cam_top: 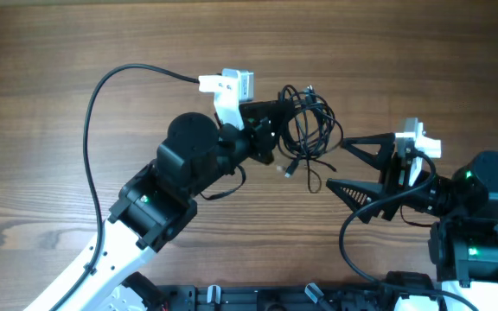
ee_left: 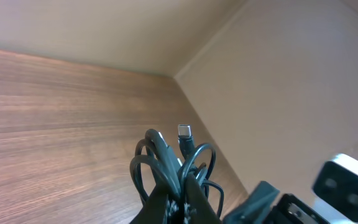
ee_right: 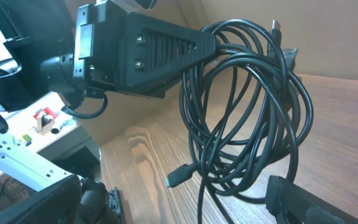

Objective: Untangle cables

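- The left gripper (cam_top: 282, 121) is pinching the cables (cam_top: 308, 130) near the top of their bundle; its two black fingers (ee_right: 166, 43) are pressing together on several strands; in its own wrist view the loops are sticking out beyond the fingertips, with one silver-tipped plug (ee_left: 184, 132) pointing away from the gripper
- The cables are hanging as one tangled coil of thin black loops just right of that gripper, over the wooden table (cam_top: 59, 52); a small plug (ee_right: 178, 177) is dangling at the coil's lower edge; I cannot tell whether the lowest loops are touching the wood
- The right gripper (cam_top: 336, 164) is standing spread wide just right of the bundle, pointing its fingers toward it and gripping nothing; a stray strand is lying near the lower fingertip, and I cannot tell whether the two are touching
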Robot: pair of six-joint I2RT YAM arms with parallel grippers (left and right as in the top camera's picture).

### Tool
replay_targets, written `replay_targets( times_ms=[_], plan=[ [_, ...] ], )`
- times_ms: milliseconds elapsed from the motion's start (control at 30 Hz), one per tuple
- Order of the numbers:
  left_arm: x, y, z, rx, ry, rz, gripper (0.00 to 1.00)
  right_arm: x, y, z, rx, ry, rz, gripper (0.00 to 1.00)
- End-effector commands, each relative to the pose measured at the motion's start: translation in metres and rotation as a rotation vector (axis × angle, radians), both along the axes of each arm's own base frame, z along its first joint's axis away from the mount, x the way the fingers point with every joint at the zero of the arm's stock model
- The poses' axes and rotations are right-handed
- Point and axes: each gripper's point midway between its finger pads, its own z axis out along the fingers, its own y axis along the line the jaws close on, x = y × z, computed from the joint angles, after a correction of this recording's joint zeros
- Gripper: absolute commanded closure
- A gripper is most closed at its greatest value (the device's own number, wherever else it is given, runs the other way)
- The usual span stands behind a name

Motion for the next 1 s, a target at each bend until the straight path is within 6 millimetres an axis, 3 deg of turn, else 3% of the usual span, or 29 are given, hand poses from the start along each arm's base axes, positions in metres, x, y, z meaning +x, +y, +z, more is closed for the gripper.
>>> replay_targets(
  times_ms=[0,400,500,600,700,800,967],
  plan=[
    [-0.01,-0.008,0.015,-0.022,-0.038,-0.078,0.96,0.003,0.0,-0.003,0.003,0.012,0.02,0.04],
    [-0.025,-0.039,0.012,-0.036,-0.051,-0.162,0.96,0.016,0.0,-0.019,0.022,0.105,0.052,0.14],
    [-0.023,-0.044,0.009,-0.035,-0.05,-0.165,0.96,0.016,0.0,-0.019,0.022,0.106,0.052,0.31],
    [-0.019,-0.044,0.009,-0.036,-0.054,-0.152,0.96,0.016,0.0,-0.019,0.018,0.096,0.053,0.57],
    [-0.013,-0.04,0.009,-0.031,-0.058,-0.106,0.96,0.016,0.001,-0.019,0.013,0.085,0.054,0.68],
    [-0.004,-0.034,0.009,-0.025,-0.063,-0.046,0.96,0.016,0.001,-0.019,0.013,0.086,0.054,0.96],
    [0.01,-0.021,0.008,-0.014,-0.072,0.062,0.96,0.013,0.002,-0.018,0.018,0.083,0.074,0.96]
  ],
)
